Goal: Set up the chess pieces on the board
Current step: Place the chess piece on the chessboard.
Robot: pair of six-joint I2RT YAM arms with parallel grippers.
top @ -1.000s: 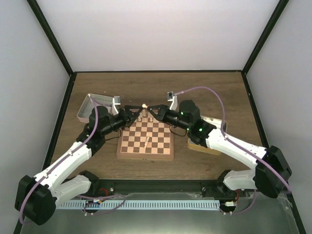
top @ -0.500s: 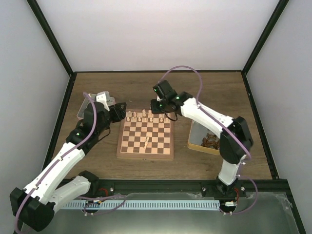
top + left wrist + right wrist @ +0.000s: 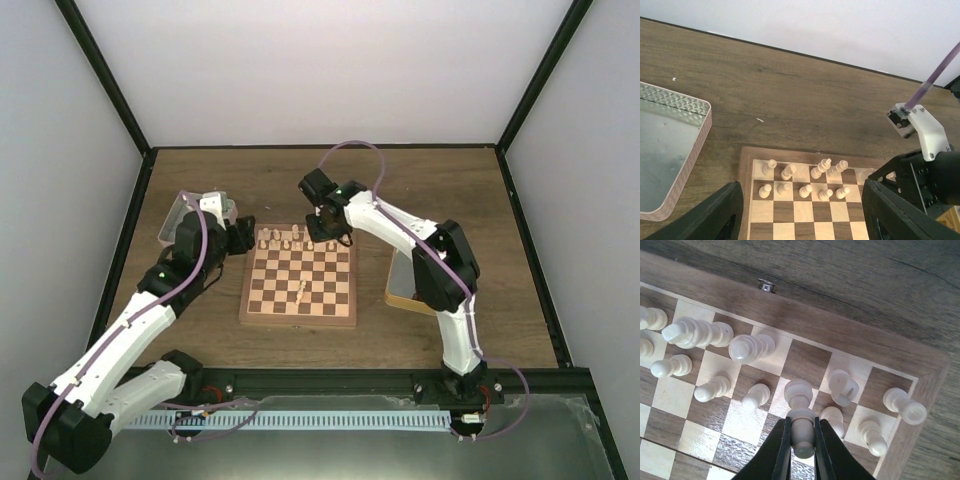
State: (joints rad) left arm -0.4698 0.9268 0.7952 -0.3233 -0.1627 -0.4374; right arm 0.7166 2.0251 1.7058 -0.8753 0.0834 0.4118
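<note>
The board (image 3: pixel 297 300) lies at the table's middle, with cream chess pieces (image 3: pixel 293 240) standing in its two far rows and one piece (image 3: pixel 301 291) lying near its centre. My right gripper (image 3: pixel 802 426) is shut on a cream piece (image 3: pixel 800 392), held upright just above the back rows among standing pieces; in the top view it (image 3: pixel 328 230) hangs over the board's far edge. My left gripper (image 3: pixel 802 220) is open and empty, with the two rows of pieces (image 3: pixel 805 182) in front of it; it (image 3: pixel 245 237) hovers at the board's far left corner.
A silver tray (image 3: pixel 180 215) sits left of the board, also in the left wrist view (image 3: pixel 700 125). A tan tray (image 3: pixel 398 292) sits right of the board, partly behind my right arm. Black frame posts and white walls enclose the table.
My left gripper has drawn back left from the board's far edge to its corner. My right arm has lowered its gripper over the back rows.
</note>
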